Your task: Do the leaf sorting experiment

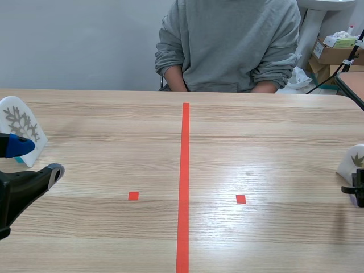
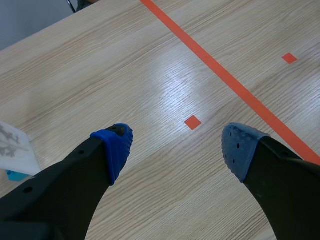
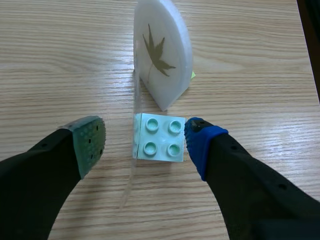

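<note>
Right jaws are held apart around a green block (image 3: 156,137), a leaf card (image 3: 162,50) at its twelve o'clock; left jaws are spread.

Pale wall (image 1: 74,40) behind wooden table (image 1: 273,148); perhaps cardboard boxes (image 1: 333,54) stacked far right.

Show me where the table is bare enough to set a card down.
Bare wood runs both sides of the red tape line, around both red squares, up to the person. Crowded: the left edge, with the left leaf card and left gripper; the right edge, with the right leaf card and green block.
</note>
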You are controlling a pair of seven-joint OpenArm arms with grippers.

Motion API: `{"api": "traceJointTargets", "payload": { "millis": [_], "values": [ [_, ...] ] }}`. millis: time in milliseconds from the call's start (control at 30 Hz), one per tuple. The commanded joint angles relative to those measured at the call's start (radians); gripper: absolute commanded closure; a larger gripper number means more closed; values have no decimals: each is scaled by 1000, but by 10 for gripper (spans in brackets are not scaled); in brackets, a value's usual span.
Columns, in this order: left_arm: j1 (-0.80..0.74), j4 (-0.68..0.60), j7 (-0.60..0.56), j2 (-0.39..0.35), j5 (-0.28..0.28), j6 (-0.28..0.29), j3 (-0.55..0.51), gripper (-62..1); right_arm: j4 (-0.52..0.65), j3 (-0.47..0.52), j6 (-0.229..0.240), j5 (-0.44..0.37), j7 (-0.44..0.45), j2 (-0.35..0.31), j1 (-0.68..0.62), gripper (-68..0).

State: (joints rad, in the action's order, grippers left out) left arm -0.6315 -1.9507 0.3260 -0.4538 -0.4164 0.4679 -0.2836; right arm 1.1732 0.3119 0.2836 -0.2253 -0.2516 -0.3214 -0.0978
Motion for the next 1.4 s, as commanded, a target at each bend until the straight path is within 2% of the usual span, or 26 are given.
{"api": "traceJointTargets", "payload": {
  "millis": [0,167,333,567,767,967,1167,1367],
  "values": [
    [0,-10,-9,7,-6,-2,3,-402,23,-4,-3,-6,14,-14,11,-376],
    [0,-10,-9,8,-6,-2,3,-402,85,-4,-3,-6,6,-23,-21,-376],
    [0,-10,-9,7,-6,-2,3,-402,260,-4,31,-36,-16,-39,-122,-376],
    [0,-10,-14,7,-10,-2,3,-402,592,-5,138,-139,-20,-106,-323,-385],
    [1,-10,-15,7,-10,-1,3,-402,767,-47,208,-230,-36,-172,-422,-385],
    [1,-10,-19,7,-14,-1,3,-402,863,-156,227,-236,-47,-224,-466,-387],
    [0,-10,-18,7,-14,-1,3,-402,907,-234,242,-240,-70,-224,-488,-504],
    [0,-10,-14,7,-14,-1,3,-402,908,-274,241,-254,-80,-224,-490,-504]
  ]
}}
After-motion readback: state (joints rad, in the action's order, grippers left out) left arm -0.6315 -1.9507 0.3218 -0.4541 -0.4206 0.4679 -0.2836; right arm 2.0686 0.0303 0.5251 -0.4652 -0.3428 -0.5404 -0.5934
